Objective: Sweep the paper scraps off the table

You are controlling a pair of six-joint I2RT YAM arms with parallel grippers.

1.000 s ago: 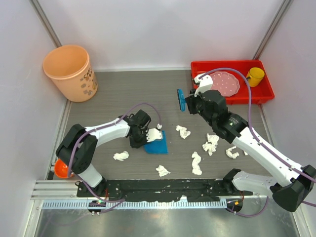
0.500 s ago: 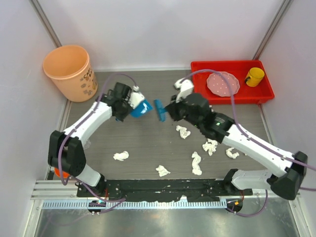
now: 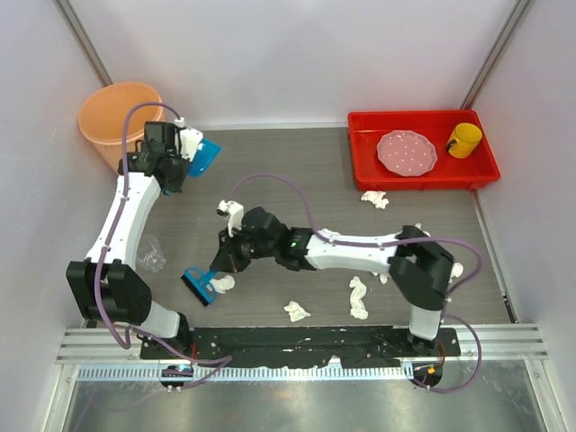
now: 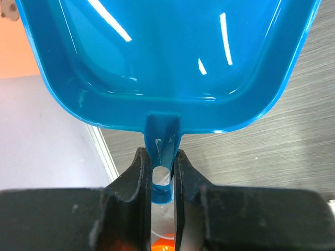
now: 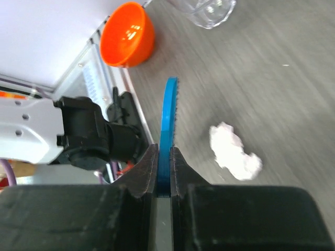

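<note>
The left pincer (image 4: 161, 157) is clamped on the handle of the blue dustpan (image 4: 167, 63), holding it beside the orange bucket (image 3: 121, 117) at the far left corner of the counter (image 3: 288, 171). The right pincer (image 5: 164, 157) is closed on a blue brush (image 5: 168, 112), just beside one of the paper scraps (image 3: 222, 283). Other scraps lie along the counter's front, one near the red tray (image 3: 432, 183).

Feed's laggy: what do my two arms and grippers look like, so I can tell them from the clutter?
The left arm and right arm both have white links with black joints, and a purple cable loops along each. The left gripper and right gripper have matte black fingers on black bodies.
</note>
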